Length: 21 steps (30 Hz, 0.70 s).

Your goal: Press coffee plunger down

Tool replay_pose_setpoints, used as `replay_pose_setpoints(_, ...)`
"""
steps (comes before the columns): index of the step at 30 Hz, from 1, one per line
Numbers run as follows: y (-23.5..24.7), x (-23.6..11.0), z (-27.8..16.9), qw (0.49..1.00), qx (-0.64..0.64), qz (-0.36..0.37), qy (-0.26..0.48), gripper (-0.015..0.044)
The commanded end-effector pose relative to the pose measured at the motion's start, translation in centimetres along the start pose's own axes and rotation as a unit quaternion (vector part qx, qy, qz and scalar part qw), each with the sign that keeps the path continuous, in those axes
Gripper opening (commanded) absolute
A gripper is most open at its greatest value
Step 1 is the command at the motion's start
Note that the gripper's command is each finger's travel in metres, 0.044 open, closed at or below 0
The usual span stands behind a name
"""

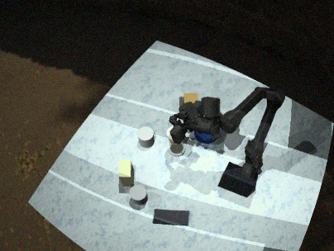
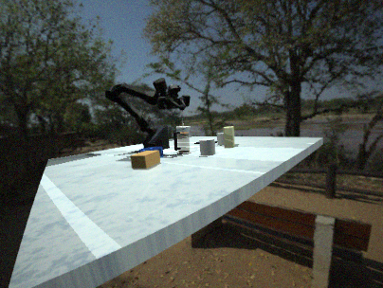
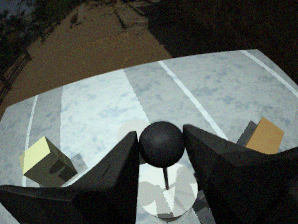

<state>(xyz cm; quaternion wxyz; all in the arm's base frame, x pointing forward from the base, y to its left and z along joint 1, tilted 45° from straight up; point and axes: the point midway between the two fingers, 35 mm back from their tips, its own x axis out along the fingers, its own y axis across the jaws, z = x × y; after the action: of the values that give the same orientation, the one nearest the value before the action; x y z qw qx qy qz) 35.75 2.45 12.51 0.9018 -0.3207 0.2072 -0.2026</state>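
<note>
The coffee press [image 1: 177, 149] [image 2: 185, 142] stands upright on the table, its dark handle [image 2: 175, 140] at its side. Its plunger is up: a thin rod [image 2: 183, 120] [image 3: 166, 178] shows between the pale lid [image 3: 177, 197] and the gripper. The round black knob [image 3: 162, 144] tops the rod. My gripper [image 3: 160, 134] [image 2: 184, 103] [image 1: 178, 131] is shut on the knob from both sides, above the press. In the top and exterior views the arm's dark parts largely hide the knob.
A blue round object [image 1: 203, 137] [image 2: 156, 151] is close beside the press, with an orange block [image 1: 191, 97] [image 2: 146, 160] [image 3: 267, 136] beyond. A grey cylinder [image 1: 145, 137] [image 2: 207, 147], a second cylinder [image 1: 138, 193], a yellow block [image 1: 125, 169] [image 2: 229, 136] [image 3: 44, 157] and a dark slab [image 1: 171, 217] stand elsewhere.
</note>
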Motion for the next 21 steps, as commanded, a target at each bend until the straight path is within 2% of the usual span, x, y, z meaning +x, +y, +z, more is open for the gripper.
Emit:
replay_pose_setpoints(1,0.0,0.9,-3.1,0.999,-0.022,-0.003,0.031,0.0118)
replay_pose_setpoints(21,-0.2,3.0,-5.6,0.999,-0.023,-0.006,0.027,0.0118)
